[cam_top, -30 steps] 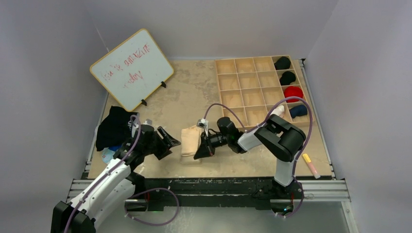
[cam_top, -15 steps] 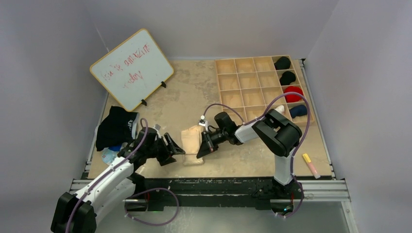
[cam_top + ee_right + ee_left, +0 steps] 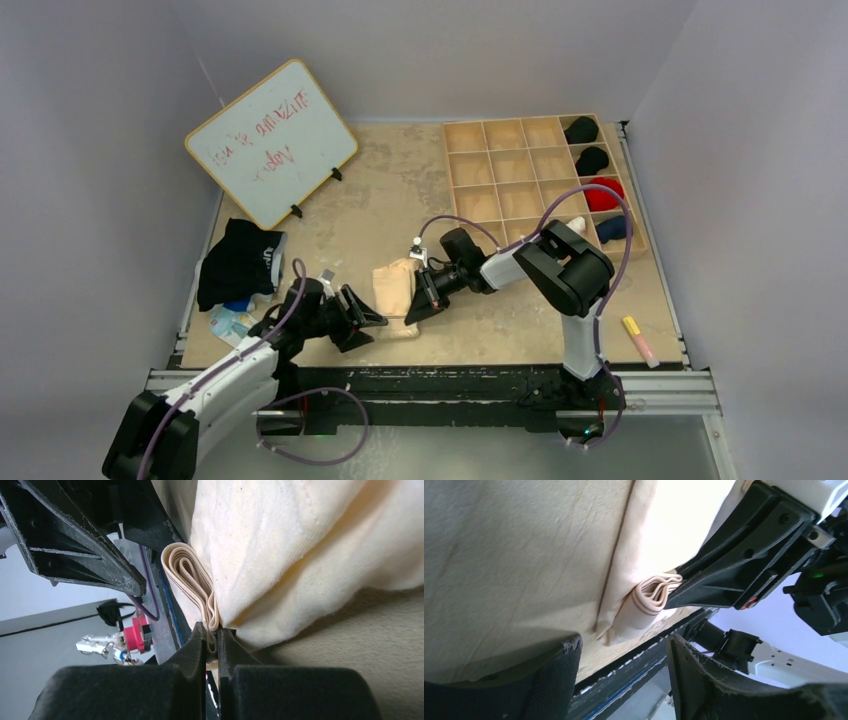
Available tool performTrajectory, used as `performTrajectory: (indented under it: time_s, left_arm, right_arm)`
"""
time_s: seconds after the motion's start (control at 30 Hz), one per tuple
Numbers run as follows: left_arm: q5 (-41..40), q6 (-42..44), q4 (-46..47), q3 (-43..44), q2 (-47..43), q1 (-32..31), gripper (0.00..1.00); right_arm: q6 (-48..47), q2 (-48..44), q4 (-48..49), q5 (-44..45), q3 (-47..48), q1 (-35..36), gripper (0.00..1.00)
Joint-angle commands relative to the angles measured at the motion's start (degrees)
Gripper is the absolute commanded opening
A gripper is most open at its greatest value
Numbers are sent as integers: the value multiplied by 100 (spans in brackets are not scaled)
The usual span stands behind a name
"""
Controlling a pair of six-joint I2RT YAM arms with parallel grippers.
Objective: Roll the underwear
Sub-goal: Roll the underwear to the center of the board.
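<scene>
Our underwear (image 3: pixel 393 288) lies folded on the worktop (image 3: pixel 480 335), long axis near-to-far. Our right fingers (image 3: pixel 415 308) pinch its near band; our left fingers (image 3: pixel 372 318) gape just left of it.

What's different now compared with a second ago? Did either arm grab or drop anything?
The left tool, open, slid rightward and toward the near edge of the table, up beside the near end of the cream underwear. Nothing was grabbed or released. The right tool stayed shut on the garment's folded band; the cloth barely shifted.
</scene>
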Motion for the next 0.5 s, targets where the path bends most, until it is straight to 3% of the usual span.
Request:
performTrajectory:
  time_s: [0.0,0.2,0.47]
  left_arm:
    - [-357,-355,1129,-299,549,-85,61]
    - [-639,-370,1208,-197,1422,-284,55]
    - [-1227,-592,1090,-208,1835,-530,23]
  right_arm:
    - [-194,330,-669,614,-33,-25,0]
    - [-144,395,-665,583,35,-26,2]
    - [-475,227,-694,455,128,-29,7]
